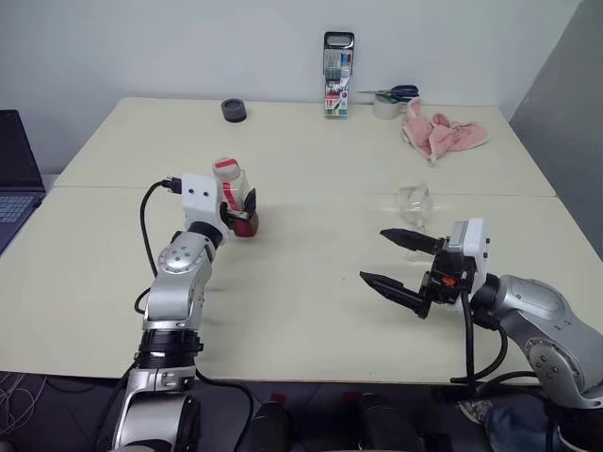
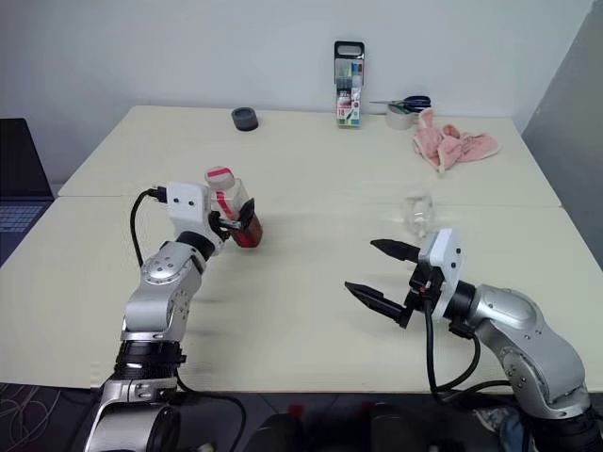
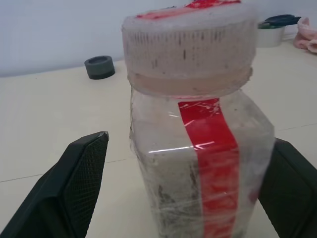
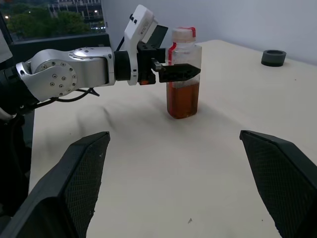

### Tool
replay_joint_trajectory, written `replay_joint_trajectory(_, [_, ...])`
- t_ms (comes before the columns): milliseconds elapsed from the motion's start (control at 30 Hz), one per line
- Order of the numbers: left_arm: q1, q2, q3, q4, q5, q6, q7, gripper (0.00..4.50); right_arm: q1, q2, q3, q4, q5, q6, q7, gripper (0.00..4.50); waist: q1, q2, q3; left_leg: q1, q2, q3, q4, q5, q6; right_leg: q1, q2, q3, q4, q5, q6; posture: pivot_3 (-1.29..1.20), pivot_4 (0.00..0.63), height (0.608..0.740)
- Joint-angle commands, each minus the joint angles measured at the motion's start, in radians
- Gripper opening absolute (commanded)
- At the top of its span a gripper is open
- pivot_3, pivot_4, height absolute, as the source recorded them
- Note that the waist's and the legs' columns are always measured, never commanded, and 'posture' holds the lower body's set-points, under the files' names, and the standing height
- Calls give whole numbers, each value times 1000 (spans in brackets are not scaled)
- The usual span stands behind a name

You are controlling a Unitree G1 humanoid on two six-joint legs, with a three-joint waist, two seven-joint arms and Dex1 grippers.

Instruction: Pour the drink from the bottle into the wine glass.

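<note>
The small clear plastic bottle (image 4: pixel 184 74), capped pinkish-red and half-filled with amber drink (image 4: pixel 182 99), is straddled by the level left hand (image 1: pixel 241 209), fingers apart; the right hand (image 1: pixel 400 264) is held spread open.

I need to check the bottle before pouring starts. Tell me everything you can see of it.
The bottle is small, clear plastic, wide-necked, with a red-and-white label strip and its pinkish cap still screwed on. Amber drink fills roughly its lower half. It stands upright on the table, between the open fingers of the left tool, with a gap at one finger.
</note>
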Motion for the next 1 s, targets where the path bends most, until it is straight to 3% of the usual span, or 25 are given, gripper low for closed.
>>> replay_joint_trajectory(33, [-35, 10, 13, 13, 6, -35, -5, 4461, -10, -1, -5, -12, -2, -24, 13, 4500, 0, 0, 0, 0, 0, 0, 0, 0, 0, 0, 0, 0, 0, 0, 0, 0, 150, 740])
replay_joint_trajectory(467, [-74, 1, 5, 62, 0, -67, -29, 4461, -31, -1, -9, -27, 10, 4, -1, 4500, 0, 0, 0, 0, 0, 0, 0, 0, 0, 0, 0, 0, 0, 0, 0, 0, 150, 740])
replay_joint_trajectory(767, [-59, -10, 4, 26, -6, -57, -28, 1833, -65, -6, -12, -45, 31, 46, -25, 4500, -1, 0, 0, 0, 0, 0, 0, 0, 0, 0, 0, 0, 0, 0, 0, 0, 150, 740])
replay_joint_trajectory(1000, [-22, 6, 2, -2, -33, -84, -97, 1725, -107, -2, -11, -56, 41, 82, -49, 4500, -1, 0, 0, 0, 0, 0, 0, 0, 0, 0, 0, 0, 0, 0, 0, 0, 150, 740])
